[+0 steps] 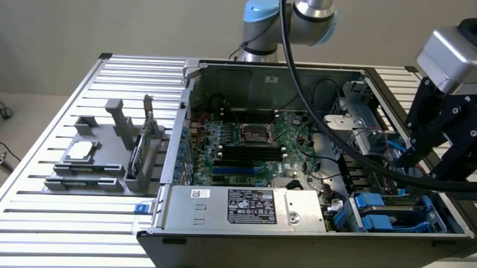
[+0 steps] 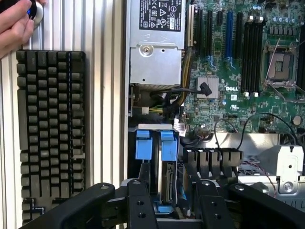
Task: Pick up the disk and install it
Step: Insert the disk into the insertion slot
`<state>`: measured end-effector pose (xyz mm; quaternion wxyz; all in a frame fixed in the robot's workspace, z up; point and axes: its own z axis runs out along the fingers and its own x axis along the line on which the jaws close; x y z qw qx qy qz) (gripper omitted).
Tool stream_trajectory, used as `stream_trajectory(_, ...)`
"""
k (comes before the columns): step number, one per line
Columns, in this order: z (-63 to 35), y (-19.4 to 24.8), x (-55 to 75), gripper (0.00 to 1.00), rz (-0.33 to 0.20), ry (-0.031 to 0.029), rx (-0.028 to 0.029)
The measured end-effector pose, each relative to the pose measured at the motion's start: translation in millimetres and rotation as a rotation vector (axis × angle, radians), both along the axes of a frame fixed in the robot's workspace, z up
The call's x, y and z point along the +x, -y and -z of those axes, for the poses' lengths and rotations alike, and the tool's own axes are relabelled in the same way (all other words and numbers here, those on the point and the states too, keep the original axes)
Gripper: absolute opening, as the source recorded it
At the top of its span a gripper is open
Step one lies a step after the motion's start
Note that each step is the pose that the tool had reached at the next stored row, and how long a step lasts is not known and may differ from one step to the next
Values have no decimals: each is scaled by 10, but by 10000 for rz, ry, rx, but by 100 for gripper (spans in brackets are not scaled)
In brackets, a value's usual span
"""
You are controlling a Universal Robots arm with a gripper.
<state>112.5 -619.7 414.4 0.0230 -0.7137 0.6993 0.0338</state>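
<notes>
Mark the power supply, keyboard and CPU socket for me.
power supply [image 1: 252,205], exterior view, on its label.
keyboard [image 2: 50,133], wrist view, middle of the keys.
CPU socket [image 1: 252,134], exterior view, centre of its metal frame.

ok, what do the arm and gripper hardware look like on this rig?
Silver-grey tubular arm with a light-blue joint cap. A thick black cable runs to the gripper, which has a boxy silver-grey housing and black linkage fingers with bolt holes.
</notes>
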Motion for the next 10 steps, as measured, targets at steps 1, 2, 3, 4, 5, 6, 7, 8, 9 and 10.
stream_trajectory(1, 17, 0, 1, 41, -11, 1, 2)
stream_trajectory(2, 32, 0, 2, 41, -26, 2, 1)
stream_trajectory(3, 49, 0, 7, 41, -44, 3, 2)
stream_trajectory(4, 62, 0, 13, 41, -61, 4, 3)
stream_trajectory(5, 72, 0, 21, 41, -77, 4, 2)
stream_trajectory(6, 81, 0, 32, 41, -96, 4, 3)
stream_trajectory(7, 90, 0, 45, 38, -116, 4, 3)
stream_trajectory(8, 99, 0, 60, 32, -137, 4, 3)
stream_trajectory(9, 109, 0, 72, 32, -156, 4, 2)
stream_trajectory(10, 120, 0, 84, 32, -176, 4, 1)
